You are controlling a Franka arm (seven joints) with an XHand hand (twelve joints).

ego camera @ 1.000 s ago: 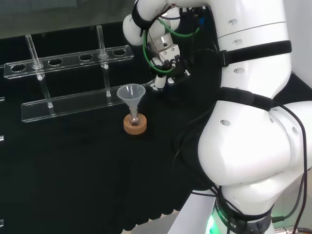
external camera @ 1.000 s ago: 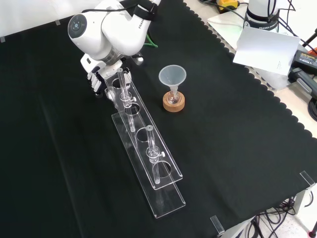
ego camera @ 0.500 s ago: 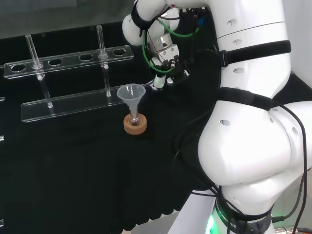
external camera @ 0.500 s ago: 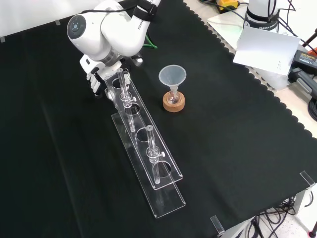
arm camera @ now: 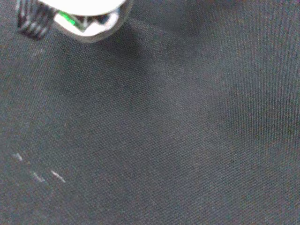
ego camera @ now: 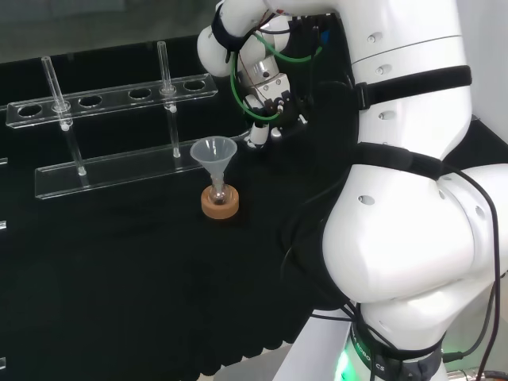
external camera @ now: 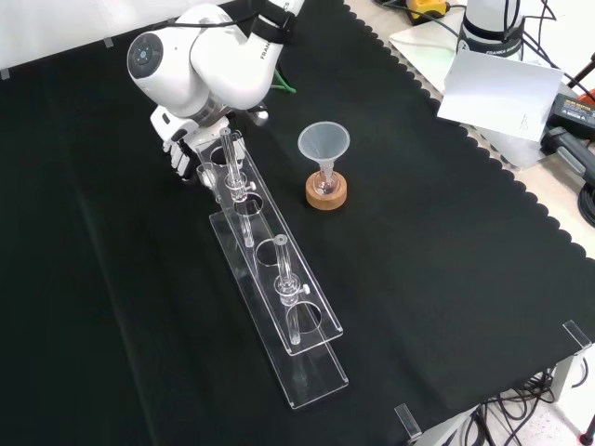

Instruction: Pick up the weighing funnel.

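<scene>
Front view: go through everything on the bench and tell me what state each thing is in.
funnel: upright, mouth up, stem in the small flask.
small flask: upright on the cork ring.
cork ring: flat on the cloth.
rack: standing level, its round holes vacant.
hand: by the rack's far end; open or shut, cannot tell.

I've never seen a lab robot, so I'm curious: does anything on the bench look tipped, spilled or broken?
Nothing stands out. The funnel stands upright in its flask on the cork ring, the clear rack stands level, and the cloth shows no spill.
</scene>
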